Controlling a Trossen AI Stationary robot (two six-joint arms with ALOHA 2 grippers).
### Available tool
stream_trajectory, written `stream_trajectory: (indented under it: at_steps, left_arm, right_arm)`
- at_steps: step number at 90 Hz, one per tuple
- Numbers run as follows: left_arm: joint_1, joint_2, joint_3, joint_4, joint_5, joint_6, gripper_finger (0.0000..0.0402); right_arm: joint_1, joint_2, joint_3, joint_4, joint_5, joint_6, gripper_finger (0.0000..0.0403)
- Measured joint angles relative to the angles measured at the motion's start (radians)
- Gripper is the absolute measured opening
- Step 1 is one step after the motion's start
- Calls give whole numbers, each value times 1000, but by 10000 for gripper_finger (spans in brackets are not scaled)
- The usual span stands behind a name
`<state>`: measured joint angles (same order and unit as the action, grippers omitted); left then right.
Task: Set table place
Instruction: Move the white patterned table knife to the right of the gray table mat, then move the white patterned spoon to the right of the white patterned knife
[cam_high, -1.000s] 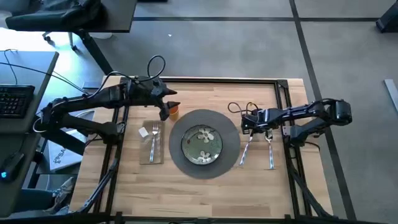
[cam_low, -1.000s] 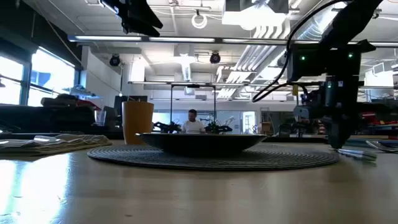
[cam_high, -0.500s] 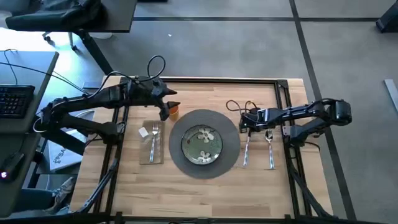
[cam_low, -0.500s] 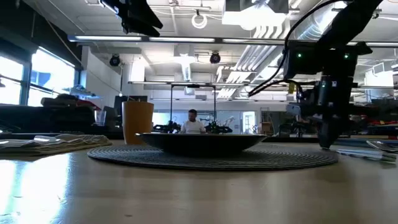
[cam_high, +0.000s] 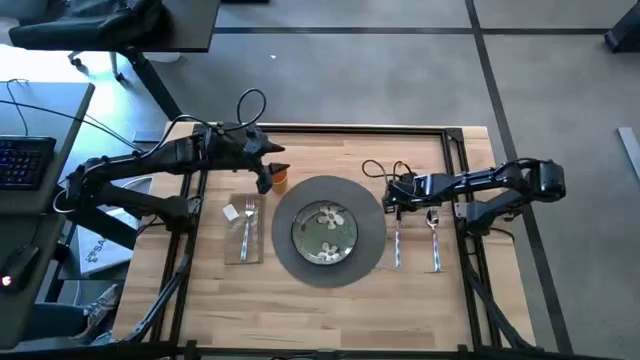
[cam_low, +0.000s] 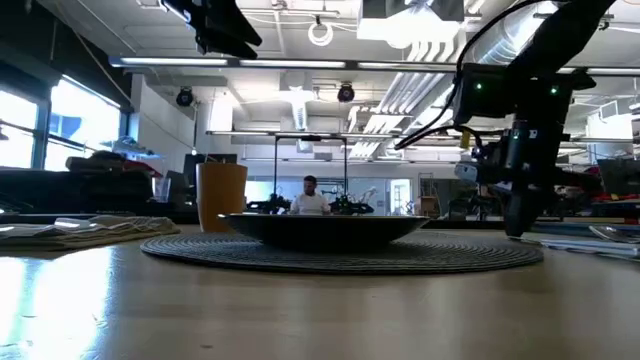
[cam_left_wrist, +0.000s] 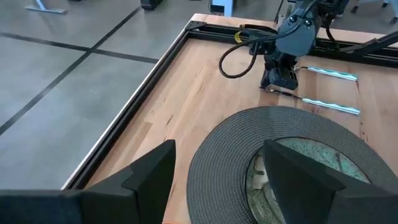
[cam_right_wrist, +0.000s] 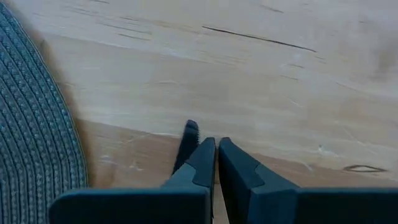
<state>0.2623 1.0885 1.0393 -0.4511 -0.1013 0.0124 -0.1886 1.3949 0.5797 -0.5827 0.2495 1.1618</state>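
The round grey placemat (cam_high: 328, 196) lies mid-table with the green flowered plate (cam_high: 326, 232) on it. To its left the beige napkin (cam_high: 243, 240) carries the fork (cam_high: 248, 222). The orange cup (cam_low: 221, 197) stands at the placemat's far left. My left gripper (cam_high: 268, 180) hangs open high above the cup. Right of the placemat lie the knife (cam_high: 397, 245) and the spoon (cam_high: 435, 242), side by side. My right gripper (cam_high: 394, 210) is shut at the knife's far end. My right gripper comes from above with its fingers (cam_right_wrist: 205, 158) pointing down onto the knife's far end (cam_left_wrist: 293, 94). The shut fingers themselves hide the spot of contact. The knife lies flat on the table, running toward the near edge.
The black metal frame (cam_high: 455, 150) edges the wooden top. A loose cable loop (cam_left_wrist: 239, 59) hangs from the right wrist over the far wood. Bare wood shows along the near side (cam_high: 330, 315). A grey desk with a keyboard (cam_high: 25, 160) stands beyond the left edge.
My right gripper has shifted slightly toward the table's left with the knife's far end. The knife has swung round on the table. It lay slanted with its near end toward the placemat and now lies straight, parallel to the spoon.
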Motion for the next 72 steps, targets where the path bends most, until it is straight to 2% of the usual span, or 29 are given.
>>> stream_trajectory:
  at_steps: [31,47,61,72]
  left_arm:
    - [0,0,0,0,0,0,223]
    - [0,0,0,-1,0,0,223]
    - [0,0,0,-1,0,0,223]
    - [0,0,0,-1,0,0,223]
  right_arm:
    - [-22,-1,0,-22,12,3,0]
    - [-64,-60,48,-67,64,-66,0]
    - [-80,-163,179,-261,179,-132,0]
    - [-39,-247,262,-535,183,-78,0]
